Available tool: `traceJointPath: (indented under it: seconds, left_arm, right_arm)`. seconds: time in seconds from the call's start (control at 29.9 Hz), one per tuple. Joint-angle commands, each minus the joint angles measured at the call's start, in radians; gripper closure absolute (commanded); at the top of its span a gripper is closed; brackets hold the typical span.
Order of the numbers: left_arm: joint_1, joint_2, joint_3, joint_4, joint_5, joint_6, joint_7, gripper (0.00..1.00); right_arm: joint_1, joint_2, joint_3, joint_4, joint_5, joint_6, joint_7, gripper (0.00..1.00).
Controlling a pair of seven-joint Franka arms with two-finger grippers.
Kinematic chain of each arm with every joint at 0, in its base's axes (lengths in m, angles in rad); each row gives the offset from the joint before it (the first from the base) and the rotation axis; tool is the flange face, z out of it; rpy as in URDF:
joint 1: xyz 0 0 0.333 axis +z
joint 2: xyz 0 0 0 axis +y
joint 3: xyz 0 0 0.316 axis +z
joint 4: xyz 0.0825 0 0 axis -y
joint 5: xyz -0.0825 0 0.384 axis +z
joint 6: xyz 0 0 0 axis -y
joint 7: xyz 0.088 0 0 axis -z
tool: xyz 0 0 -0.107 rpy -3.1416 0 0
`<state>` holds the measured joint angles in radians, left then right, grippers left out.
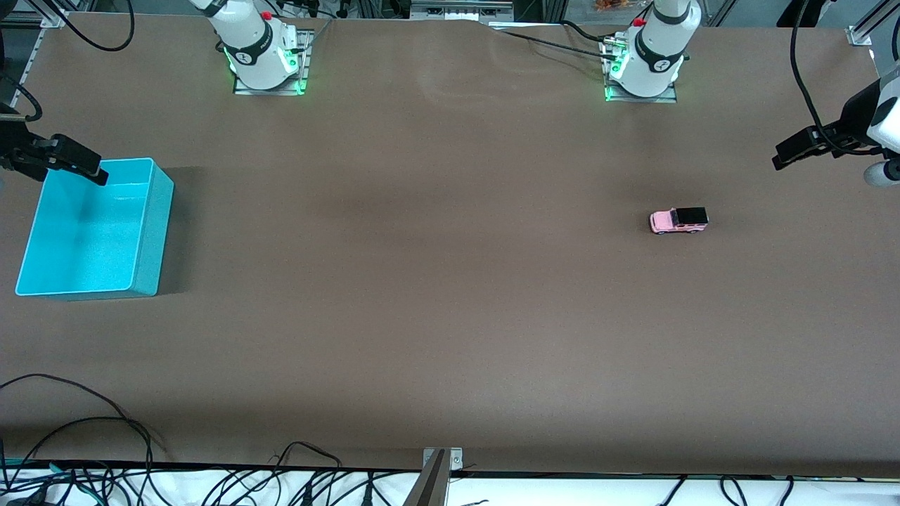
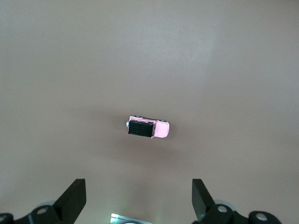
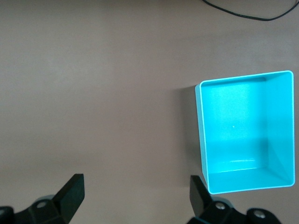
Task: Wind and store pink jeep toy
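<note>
A: So the pink jeep toy (image 1: 678, 221) sits on the counter (image 1: 436, 295) under the left gripper (image 2: 139, 198), jaws spread. Right gripper (image 3: 136, 196), spread too, waits by the teal bin (image 1: 151, 232).

B: Tiny car, though. An off-centre pinch could roll it away.

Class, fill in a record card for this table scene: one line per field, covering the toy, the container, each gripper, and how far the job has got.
toy: pink jeep toy, on its wheels on the table, toward the left arm's end
container: teal bin, nothing visible inside, toward the right arm's end
left gripper: open, in the air near the jeep, holding nothing
right gripper: open, in the air by the bin's edge, holding nothing
progress: jeep not yet gripped or stored
</note>
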<state>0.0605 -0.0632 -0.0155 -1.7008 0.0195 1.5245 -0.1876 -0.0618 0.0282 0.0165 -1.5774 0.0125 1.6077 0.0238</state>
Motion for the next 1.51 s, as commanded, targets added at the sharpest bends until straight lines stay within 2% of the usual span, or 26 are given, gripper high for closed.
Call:
traceJointPath:
  seconds: [0.0, 1.04, 1.47]
  left_arm:
    - [0.004, 0.003, -0.003, 0.020, -0.018, -0.018, 0.000, 0.00]
    - [0.007, 0.008, -0.001, 0.020, -0.019, -0.007, 0.003, 0.00]
    - [0.036, 0.000, 0.002, -0.052, -0.027, 0.086, 0.013, 0.00]
  right_arm:
    - [0.004, -0.002, 0.000, 0.014, -0.014, 0.000, 0.019, 0.00]
    - [0.002, 0.012, 0.002, 0.027, -0.029, 0.041, 0.018, 0.00]
    - [0.002, 0.010, 0.002, 0.047, -0.032, 0.041, 0.013, 0.00]
